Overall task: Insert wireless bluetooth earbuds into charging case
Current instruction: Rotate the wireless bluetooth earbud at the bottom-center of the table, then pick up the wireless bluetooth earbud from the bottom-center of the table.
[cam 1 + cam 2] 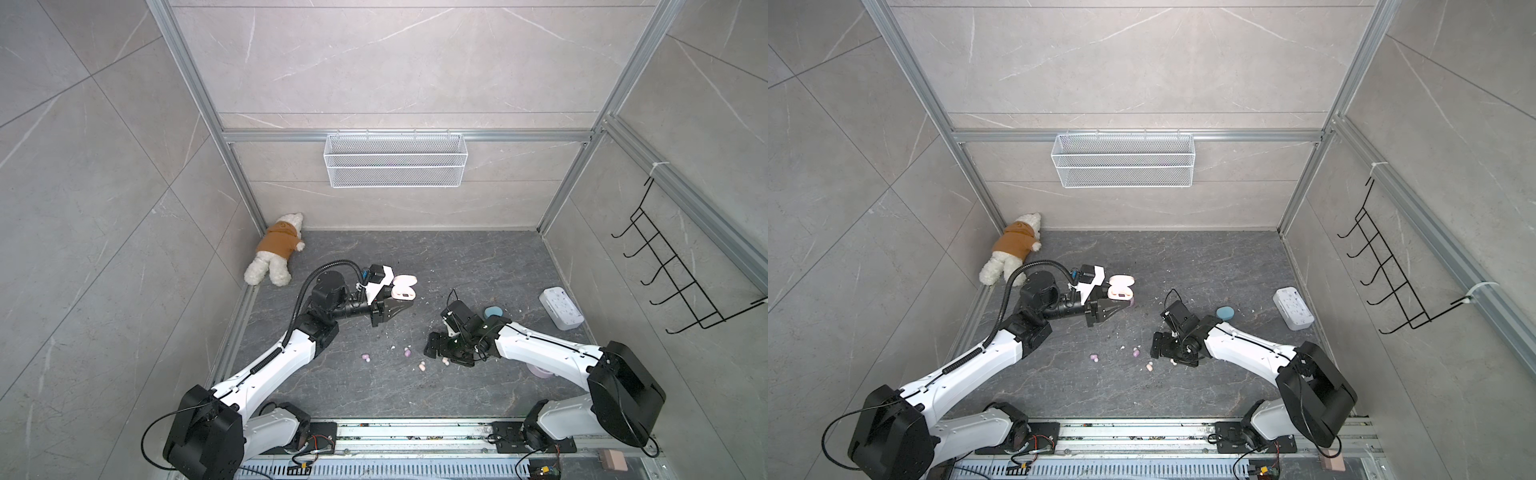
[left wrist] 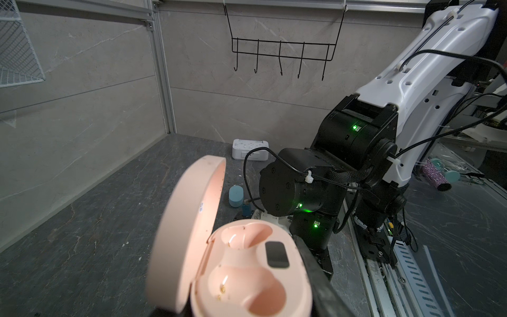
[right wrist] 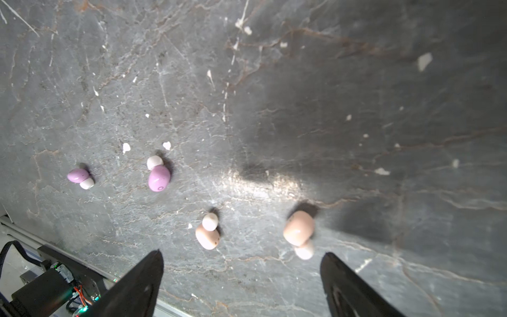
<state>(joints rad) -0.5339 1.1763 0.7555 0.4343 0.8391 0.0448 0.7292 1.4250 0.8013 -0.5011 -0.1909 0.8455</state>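
Earbuds (image 3: 207,237), four in sight, lie loose on the bench (image 1: 457,257) near its front middle, under the right arm's wrist.

Pale grey stone-look tiles (image 1: 395,62) line the walls all round, held in aluminium framing (image 1: 407,136). The bench is dark grey with lighter veins, and white crumbs (image 3: 424,61) are scattered across it. A white wire basket (image 1: 395,160) hangs on the back rail, and a black hook rack (image 1: 681,270) hangs on the right wall. A plush bear (image 1: 276,249) in a brown hoodie lies in the far left corner. A white box (image 1: 561,308) sits by the right wall, its small markings too fine to read.

The left tool (image 1: 405,298) is clamped on an open peach case (image 2: 247,274), lid swung up, both wells bare but for a few specks. A blue case (image 1: 493,311) rests just beyond the right wrist, and a lilac case (image 1: 540,370) shows partly under that forearm.

The right tool (image 3: 242,256) hangs over the bench with its fingers spread wide apart. Two peach earbuds (image 3: 299,227) lie right below it, and two lilac earbuds (image 3: 159,178) lie farther toward the left arm. Each has a pale tip.

A small sticker (image 2: 201,207) with blue print inside the lid is too blurred to read. One lilac bud carries a tiny ring mark (image 3: 160,188).
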